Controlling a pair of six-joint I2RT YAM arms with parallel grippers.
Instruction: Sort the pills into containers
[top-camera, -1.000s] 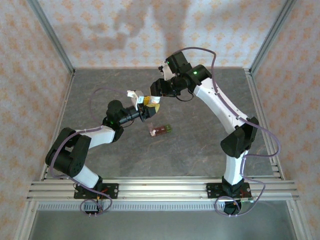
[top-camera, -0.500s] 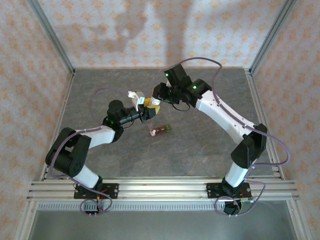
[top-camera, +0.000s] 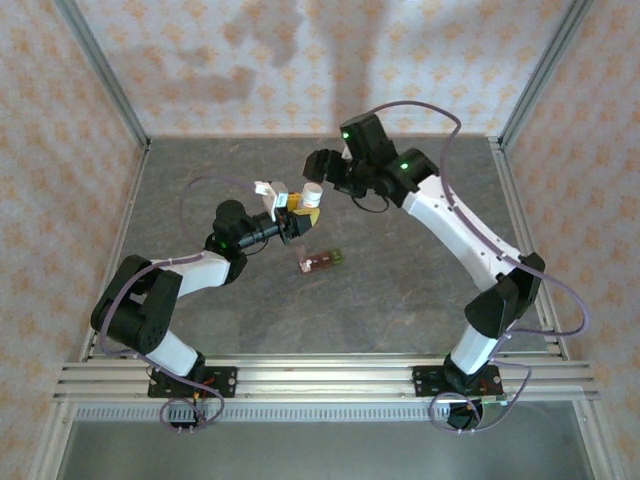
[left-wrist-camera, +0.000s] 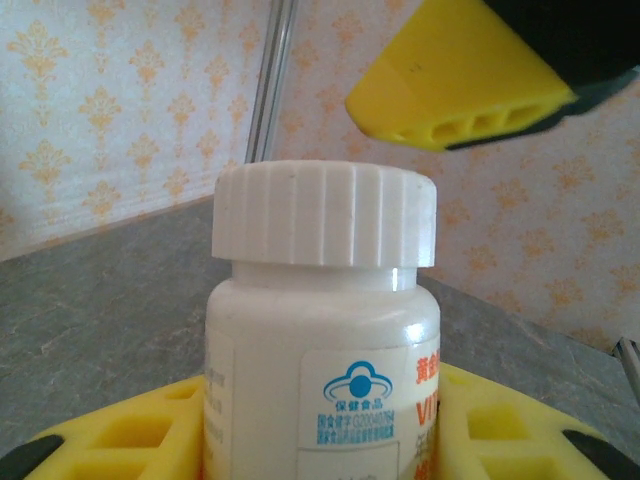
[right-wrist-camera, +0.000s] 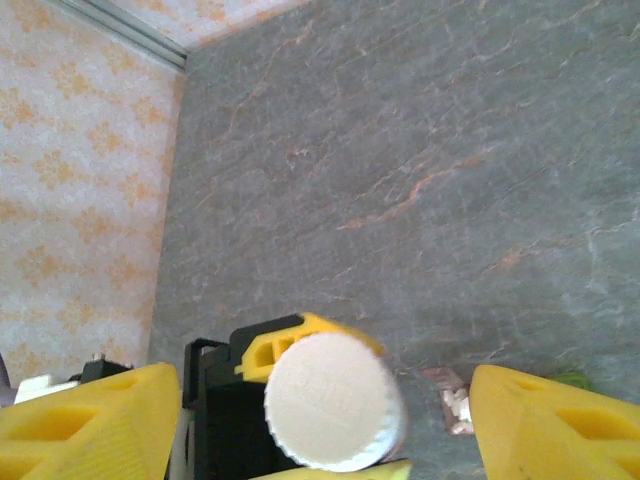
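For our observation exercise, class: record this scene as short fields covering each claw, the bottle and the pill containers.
left claw: shut on the pill bottle, held upright
right claw: open above the white cap, not touching it
cap: on the bottle
containers: strip with green end, lying on the table, white pills inside

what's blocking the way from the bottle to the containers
The white cap is on the bottle, which the left gripper holds near the containers. The right gripper's jaws stand open either side of the cap.
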